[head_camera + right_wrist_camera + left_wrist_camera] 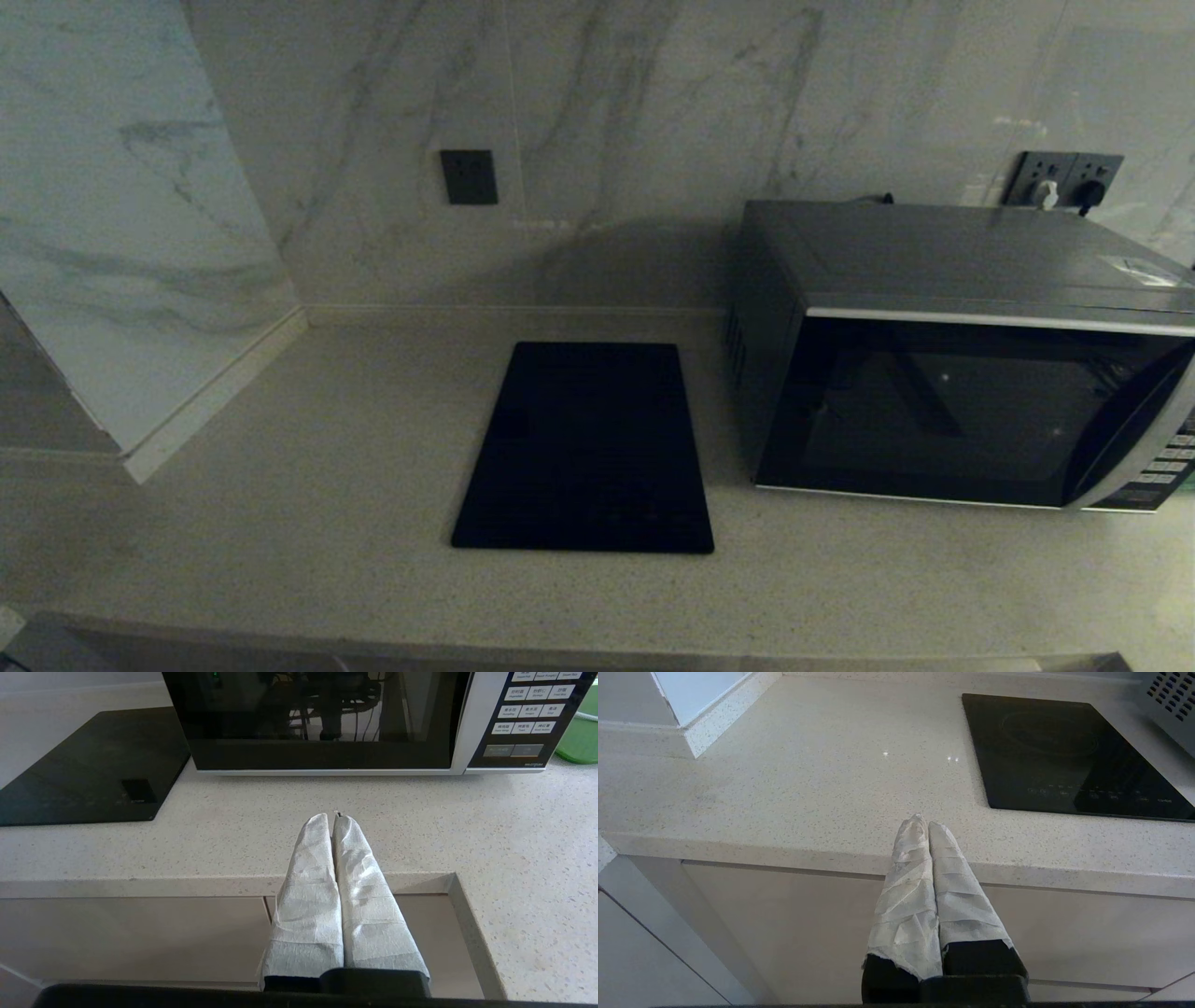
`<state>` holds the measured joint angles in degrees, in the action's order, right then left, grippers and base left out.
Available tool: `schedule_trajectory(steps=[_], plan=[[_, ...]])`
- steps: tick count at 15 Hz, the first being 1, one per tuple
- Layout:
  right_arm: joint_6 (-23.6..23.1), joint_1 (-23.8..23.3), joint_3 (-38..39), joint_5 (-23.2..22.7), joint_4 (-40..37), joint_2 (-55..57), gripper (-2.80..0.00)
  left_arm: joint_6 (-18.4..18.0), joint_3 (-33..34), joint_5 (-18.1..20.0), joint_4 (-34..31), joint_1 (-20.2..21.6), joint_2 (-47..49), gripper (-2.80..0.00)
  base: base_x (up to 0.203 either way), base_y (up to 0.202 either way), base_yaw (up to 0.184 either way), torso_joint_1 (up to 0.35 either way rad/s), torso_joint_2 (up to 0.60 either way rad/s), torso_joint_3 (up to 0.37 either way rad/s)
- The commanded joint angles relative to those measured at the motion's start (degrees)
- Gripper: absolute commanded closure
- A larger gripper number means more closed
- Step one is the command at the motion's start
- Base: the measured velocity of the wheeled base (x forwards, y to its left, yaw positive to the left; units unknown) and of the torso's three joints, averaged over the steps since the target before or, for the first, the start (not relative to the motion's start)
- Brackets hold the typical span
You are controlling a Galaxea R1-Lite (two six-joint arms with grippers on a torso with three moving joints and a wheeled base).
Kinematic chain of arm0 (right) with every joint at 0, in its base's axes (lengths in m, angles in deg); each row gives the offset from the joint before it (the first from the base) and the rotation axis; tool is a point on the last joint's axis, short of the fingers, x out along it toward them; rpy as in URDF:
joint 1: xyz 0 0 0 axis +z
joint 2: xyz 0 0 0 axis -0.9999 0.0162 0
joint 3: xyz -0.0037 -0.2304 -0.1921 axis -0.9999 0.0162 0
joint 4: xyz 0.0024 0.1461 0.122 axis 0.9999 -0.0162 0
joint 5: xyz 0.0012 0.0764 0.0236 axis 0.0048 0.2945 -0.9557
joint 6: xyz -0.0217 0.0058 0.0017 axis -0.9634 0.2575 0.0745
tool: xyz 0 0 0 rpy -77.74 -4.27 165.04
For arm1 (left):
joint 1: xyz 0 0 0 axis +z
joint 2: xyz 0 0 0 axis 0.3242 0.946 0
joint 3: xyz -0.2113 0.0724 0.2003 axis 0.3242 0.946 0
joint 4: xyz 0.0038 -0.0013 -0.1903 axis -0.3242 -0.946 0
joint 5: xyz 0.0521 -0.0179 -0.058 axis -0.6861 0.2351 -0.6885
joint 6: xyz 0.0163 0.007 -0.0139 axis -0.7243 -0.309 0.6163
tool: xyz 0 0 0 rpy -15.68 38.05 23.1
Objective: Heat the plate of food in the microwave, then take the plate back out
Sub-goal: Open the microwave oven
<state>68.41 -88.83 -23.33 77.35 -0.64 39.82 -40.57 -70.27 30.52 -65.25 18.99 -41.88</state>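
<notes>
Head view: I see the silver-grey microwave [962, 355], its black glass door closed. Left gripper [924, 823] and right gripper [329, 817] (cloth-wrapped) are pressed together, holding nothing, at the speckled countertop's [280, 523] front edge.

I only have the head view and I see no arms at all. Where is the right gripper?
Observer: The right gripper is shut, low at the counter front edge, facing the microwave door.
Operator: And the left one?
Observer: The left gripper is shut too, at the counter edge, facing bare counter beside the black cooktop.
Operator: Any plate of food?
Observer: None in any view; only a green tray edge shows beside the microwave keypad.
</notes>
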Motion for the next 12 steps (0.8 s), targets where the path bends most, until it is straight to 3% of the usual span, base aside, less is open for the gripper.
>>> schedule_trajectory(steps=[1, 12], plan=[[0.03, 0.02, 0.09, 0.02, 0.0, 0.09, 0.0, 0.06, 0.0, -0.03, 0.02, 0.01, 0.09, 0.0, 0.0, 0.0, 0.0, 0.0, 0.0, 0.0], [0.03, 0.02, 0.09, 0.02, 0.0, 0.09, 0.0, 0.06, 0.0, -0.03, 0.02, 0.01, 0.0, 0.0, 0.0, 0.0, 0.0, 0.0, 0.0, 0.0]])
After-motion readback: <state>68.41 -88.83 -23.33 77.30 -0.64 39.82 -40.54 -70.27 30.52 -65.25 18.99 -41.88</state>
